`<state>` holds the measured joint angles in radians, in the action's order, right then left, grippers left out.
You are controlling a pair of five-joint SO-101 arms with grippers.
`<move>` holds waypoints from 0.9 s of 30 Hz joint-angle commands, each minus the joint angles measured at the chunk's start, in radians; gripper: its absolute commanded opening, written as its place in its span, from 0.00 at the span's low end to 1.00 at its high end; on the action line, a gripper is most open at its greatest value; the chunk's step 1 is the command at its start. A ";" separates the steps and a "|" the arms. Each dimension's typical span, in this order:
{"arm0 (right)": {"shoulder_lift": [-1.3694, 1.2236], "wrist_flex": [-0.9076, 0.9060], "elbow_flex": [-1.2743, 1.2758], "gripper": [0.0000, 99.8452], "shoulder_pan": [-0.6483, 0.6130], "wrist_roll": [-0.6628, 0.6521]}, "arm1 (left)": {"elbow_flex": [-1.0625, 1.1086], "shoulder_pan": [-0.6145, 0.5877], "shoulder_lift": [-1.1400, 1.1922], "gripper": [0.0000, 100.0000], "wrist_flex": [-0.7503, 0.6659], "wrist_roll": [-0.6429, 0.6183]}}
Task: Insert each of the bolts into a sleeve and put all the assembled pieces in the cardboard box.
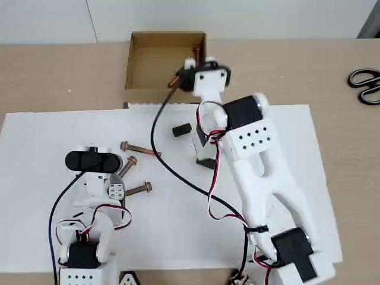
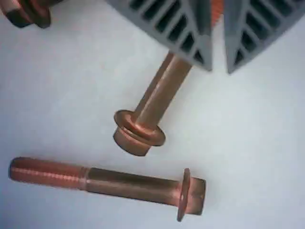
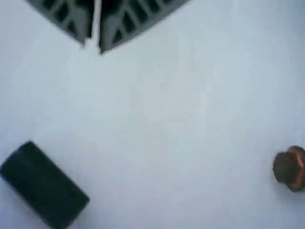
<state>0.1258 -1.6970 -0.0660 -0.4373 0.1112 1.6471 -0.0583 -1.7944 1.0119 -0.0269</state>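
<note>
Three copper bolts lie on the white paper at left centre: one (image 1: 140,148), one (image 1: 128,164) and one (image 1: 138,189). My left gripper (image 1: 119,177) stands over the middle bolt (image 2: 145,114). Its grey jaws (image 2: 218,67) stand close together on the threaded end, and the head rests on the paper. Another bolt (image 2: 109,183) lies beside it, and a third (image 2: 24,12) shows further off. A black sleeve (image 1: 181,129) (image 3: 43,191) lies alone near my right gripper (image 1: 205,155) (image 3: 94,45), which is shut on nothing above bare paper. The cardboard box (image 1: 142,59) sits behind.
Copper bolt parts (image 1: 174,80) show by the box's near right corner, partly hidden by the right arm's white wrist (image 1: 208,80). A bolt head (image 3: 289,168) shows in the right wrist view. Scissors (image 1: 365,83) lie at the far right on the wooden table.
</note>
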 commanded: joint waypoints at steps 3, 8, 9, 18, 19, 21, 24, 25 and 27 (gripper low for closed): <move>0.041 0.050 0.106 0.00 0.002 -0.002 | -0.004 -0.008 -0.008 0.01 -0.018 0.000; 0.039 0.079 0.198 0.00 0.001 -0.285 | -0.004 -0.008 -0.008 0.01 -0.018 0.000; 0.039 0.081 0.215 0.00 0.001 -0.361 | -0.004 -0.008 -0.008 0.01 -0.018 0.000; 0.041 0.289 0.324 0.11 0.001 -0.684 | -0.004 -0.009 -0.008 0.01 -0.018 0.000; 0.041 0.309 0.333 0.12 0.001 -0.700 | -0.004 -0.009 -0.008 0.01 -0.018 0.000; 0.041 0.338 0.351 0.13 0.001 -0.724 | -0.004 -0.009 -0.008 0.01 -0.018 0.000; 0.041 0.367 0.384 0.14 0.001 -0.779 | -0.004 -0.009 -0.008 0.01 -0.018 0.000; 0.041 0.380 0.393 0.14 0.001 -0.790 | -0.004 -0.009 -0.008 0.01 -0.018 0.000; 0.041 0.406 0.413 0.14 0.001 -0.809 | -0.004 -0.009 -0.008 0.01 -0.018 0.000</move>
<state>0.1258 -1.3272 0.3391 -0.4373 -0.6636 1.6471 -0.0583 -1.7944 1.0119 -0.0269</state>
